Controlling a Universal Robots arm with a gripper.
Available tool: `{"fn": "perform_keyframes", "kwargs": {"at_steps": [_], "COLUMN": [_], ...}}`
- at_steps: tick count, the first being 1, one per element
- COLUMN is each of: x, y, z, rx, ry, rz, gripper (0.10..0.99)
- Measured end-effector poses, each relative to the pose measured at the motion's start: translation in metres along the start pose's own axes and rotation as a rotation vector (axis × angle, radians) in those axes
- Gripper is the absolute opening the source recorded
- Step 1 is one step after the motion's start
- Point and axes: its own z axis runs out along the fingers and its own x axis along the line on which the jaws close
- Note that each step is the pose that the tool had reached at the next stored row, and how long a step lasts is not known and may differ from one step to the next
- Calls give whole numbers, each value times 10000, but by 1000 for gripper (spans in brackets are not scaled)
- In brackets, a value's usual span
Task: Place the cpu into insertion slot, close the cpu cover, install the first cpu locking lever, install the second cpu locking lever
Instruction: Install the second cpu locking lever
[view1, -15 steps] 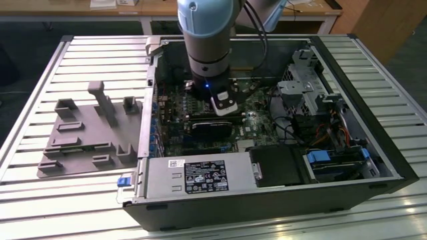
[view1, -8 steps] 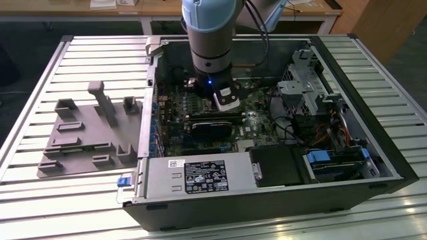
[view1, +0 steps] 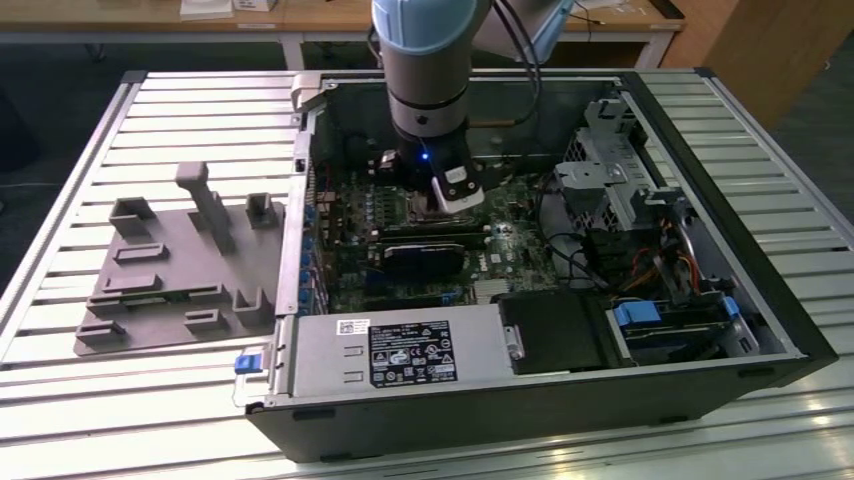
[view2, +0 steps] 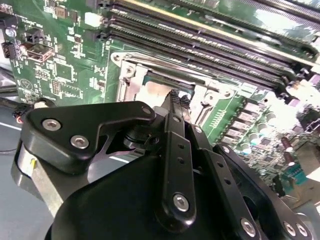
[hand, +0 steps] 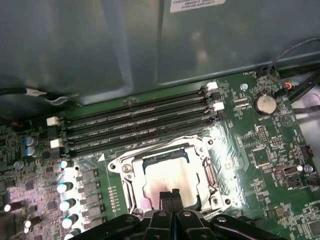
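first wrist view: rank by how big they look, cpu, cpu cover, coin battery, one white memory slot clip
1. cpu cover
2. cpu
3. coin battery
4. white memory slot clip
The gripper hides the cpu's near edge.

An open computer case (view1: 694, 130) lies on its side on a slatted metal table (view1: 160, 400). The robot arm (view1: 424, 60) reaches down into the case from above, its gripper (view1: 446, 205) low over the green motherboard (view1: 400, 285), near the board's middle; its fingers are closed. Just in front of the gripper, toward the power supply (view1: 394, 355), sits a black rectangular heatsink block (view1: 427, 255). The silver power supply fills the case's near edge, with a black drive bay (view1: 561, 330) beside it. Outside the case, on the exterior view's left, a grey moulded fixture tray (view1: 174, 280) rests on the table.
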Motion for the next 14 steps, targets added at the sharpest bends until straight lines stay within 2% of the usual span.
{"fn": "perform_keyframes", "kwargs": {"at_steps": [8, 14], "x": [-19, -18], "y": [110, 120], "z": [27, 29], "rx": [130, 143], "ry": [-34, -37], "rz": [-17, -18], "gripper": [106, 106]}}
